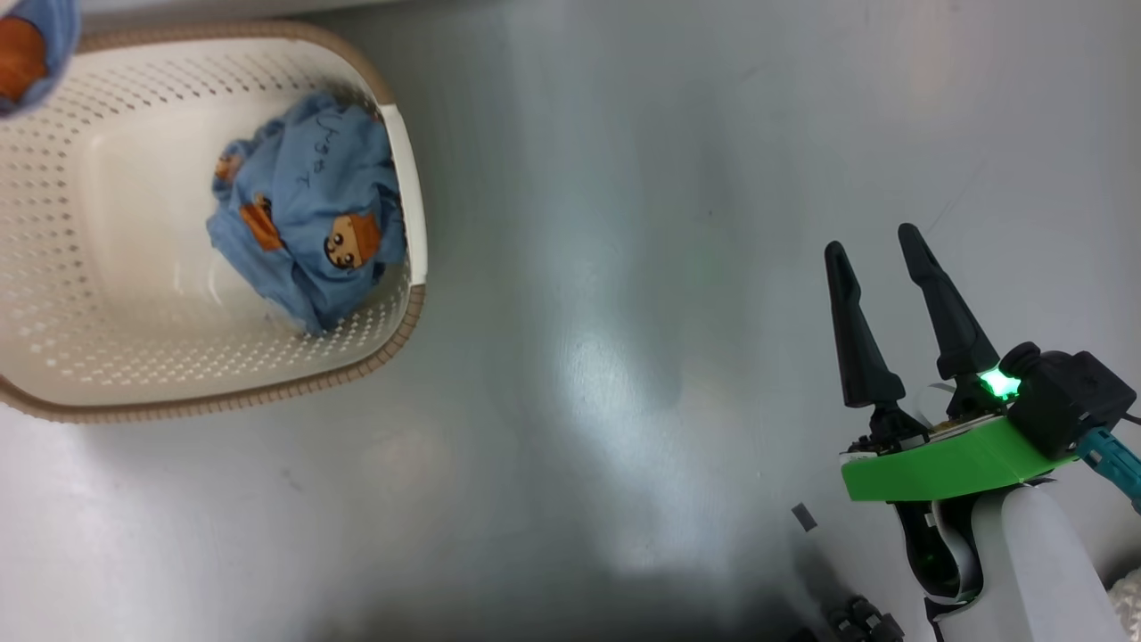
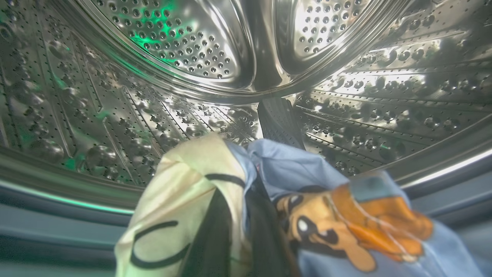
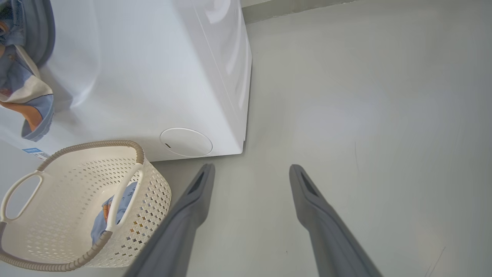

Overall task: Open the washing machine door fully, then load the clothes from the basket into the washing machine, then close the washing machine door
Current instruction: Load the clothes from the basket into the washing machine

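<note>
In the left wrist view my left gripper is shut on the clothes, a cream piece with black marks and a light-blue one with an orange face. It holds them at the mouth of the washing machine's steel drum, and cloth covers most of its dark fingers. The same bundle hangs at the washing machine opening. More blue clothes lie in the cream basket on the floor. My right gripper stands open and empty over the floor, right of the basket. The washing machine door is out of view.
The basket stands right before the washer's front, near its round white flap. A grey rubber ring lines the opening. Bare grey floor stretches to the right of the machine. A small dark scrap lies on the floor.
</note>
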`<state>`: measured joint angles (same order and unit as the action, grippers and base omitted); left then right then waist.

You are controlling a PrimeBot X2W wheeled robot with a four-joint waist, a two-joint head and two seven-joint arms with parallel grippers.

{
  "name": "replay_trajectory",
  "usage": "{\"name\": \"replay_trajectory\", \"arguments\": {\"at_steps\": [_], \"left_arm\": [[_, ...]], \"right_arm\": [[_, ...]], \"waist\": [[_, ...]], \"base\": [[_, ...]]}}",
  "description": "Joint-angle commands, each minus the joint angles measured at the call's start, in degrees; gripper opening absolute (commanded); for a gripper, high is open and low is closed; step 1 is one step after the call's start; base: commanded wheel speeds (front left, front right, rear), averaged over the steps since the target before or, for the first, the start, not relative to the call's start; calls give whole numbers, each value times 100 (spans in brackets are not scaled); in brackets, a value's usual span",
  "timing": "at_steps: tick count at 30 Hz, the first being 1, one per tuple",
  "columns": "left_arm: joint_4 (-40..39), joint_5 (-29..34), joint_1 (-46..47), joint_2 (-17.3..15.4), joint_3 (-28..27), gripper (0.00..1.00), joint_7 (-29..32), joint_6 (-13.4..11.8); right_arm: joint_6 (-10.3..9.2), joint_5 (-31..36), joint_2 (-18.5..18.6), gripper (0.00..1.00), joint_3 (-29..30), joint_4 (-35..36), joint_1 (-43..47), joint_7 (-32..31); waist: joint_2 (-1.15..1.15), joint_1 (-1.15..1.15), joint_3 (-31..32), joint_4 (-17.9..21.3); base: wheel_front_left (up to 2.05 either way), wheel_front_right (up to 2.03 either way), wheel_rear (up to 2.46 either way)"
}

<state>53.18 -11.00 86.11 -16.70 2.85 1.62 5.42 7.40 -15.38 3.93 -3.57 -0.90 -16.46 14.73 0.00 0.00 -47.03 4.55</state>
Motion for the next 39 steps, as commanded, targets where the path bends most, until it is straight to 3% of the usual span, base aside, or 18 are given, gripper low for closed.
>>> {"name": "replay_trajectory", "arguments": {"at_steps": [1, 6, 19, 32, 33, 34, 35, 39], "left_arm": [[-101, -62, 151, -348, -32, 0, 43, 46], [-149, -72, 399, -460, 19, 0, -68, 75], [-411, 327, 1284, -775, 310, 0, -1467, -113], [-315, 188, 1323, -647, 338, 0, -1638, -62], [-223, 148, 1309, -600, 328, 10, -1628, -67], [-122, 121, 1291, -562, 327, 43, -1586, -80], [-2, 63, 1268, -513, 302, 100, -1499, -91], [275, -74, 1172, -401, 267, 100, -1365, -98]], "right_arm": [[9, -107, -24, 100, -144, 126, 93, 27], [9, -123, -40, 100, -162, 96, 33, 27], [9, -275, -81, 100, -360, -44, -136, 27], [9, -261, -95, 100, -355, -123, -155, 27], [9, -256, -95, 100, -348, -131, -150, 27], [9, -250, -96, 100, -341, -143, -146, 27], [9, -246, -96, 100, -334, -155, -138, 27], [9, -230, -97, 100, -297, -162, -100, 27]], "waist": [[0, 0, -198, 10], [0, 0, -353, 29], [0, 0, -531, 236], [0, 0, -345, 209], [0, 0, -320, 196], [0, 0, -293, 183], [0, 0, -262, 168], [0, 0, -148, 102]], "base": [[0, 0, 0], [0, 0, 0], [0, 0, 0], [0, 0, 0], [0, 0, 0], [0, 0, 0], [0, 0, 0], [0, 0, 0]]}}
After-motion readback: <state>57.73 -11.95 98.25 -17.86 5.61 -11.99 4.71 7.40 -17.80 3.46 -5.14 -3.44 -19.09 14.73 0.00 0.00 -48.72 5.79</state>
